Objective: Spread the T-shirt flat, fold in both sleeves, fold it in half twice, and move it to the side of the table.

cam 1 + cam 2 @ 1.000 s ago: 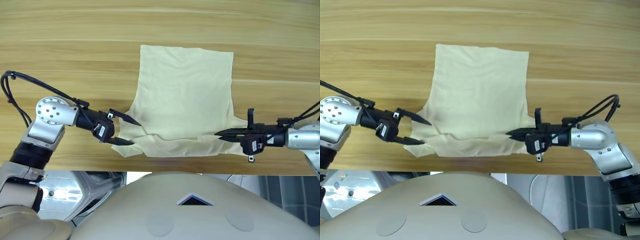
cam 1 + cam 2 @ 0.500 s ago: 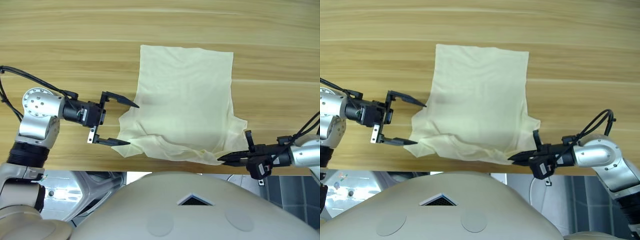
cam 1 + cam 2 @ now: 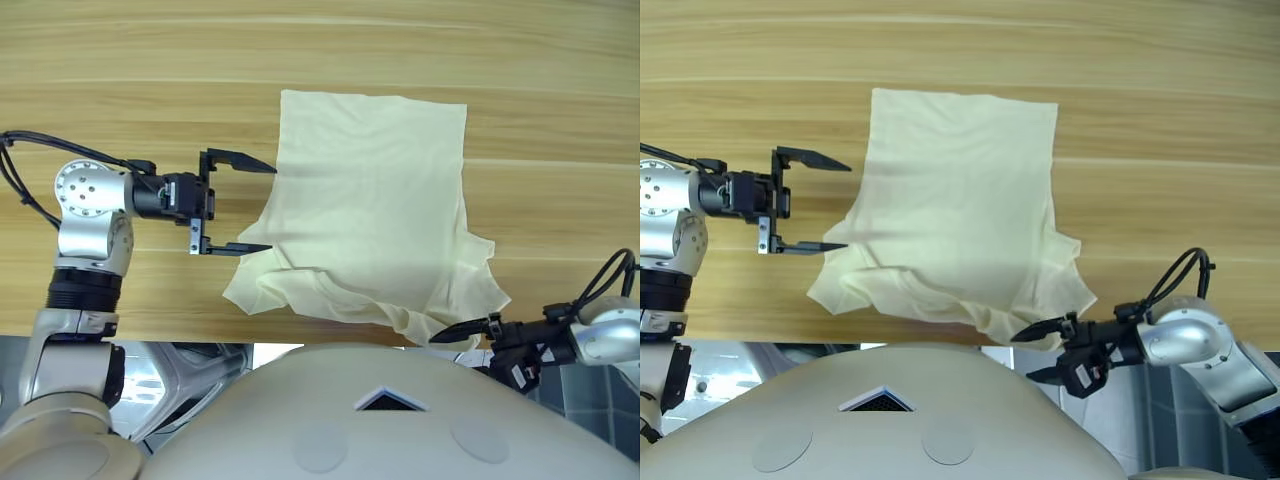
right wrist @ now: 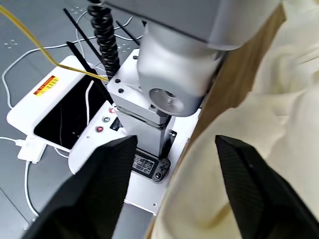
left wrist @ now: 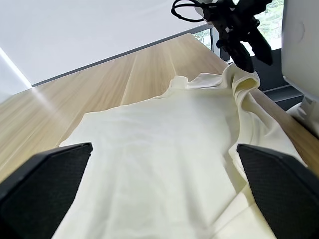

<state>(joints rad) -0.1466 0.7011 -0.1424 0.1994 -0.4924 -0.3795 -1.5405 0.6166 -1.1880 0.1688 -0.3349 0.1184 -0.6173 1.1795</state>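
Note:
The pale yellow T-shirt (image 3: 375, 200) lies on the wooden table (image 3: 120, 60), rumpled along its near edge, with a fold (image 3: 420, 322) drooping over the table's front edge. My left gripper (image 3: 272, 207) is wide open at the shirt's left side, one finger (image 3: 238, 159) off the cloth and the other (image 3: 235, 248) at the bunched sleeve. In the left wrist view the shirt (image 5: 159, 139) spreads out between the fingers (image 5: 45, 174). My right gripper (image 3: 1025, 357) hangs open just past the front edge, beside the drooping fold, with nothing in it. The shirt (image 4: 259, 149) lies past one finger (image 4: 107, 184).
Bare wood surrounds the shirt on the left, right and far sides. Below the table's front edge, a white box (image 4: 55, 114) with cables lies on the floor by a metal stand (image 4: 164, 99).
My right gripper dragged the shirt's near right corner toward the front edge, let go, and is now just past the edge. My left gripper opened wider and shifted away from the front edge.

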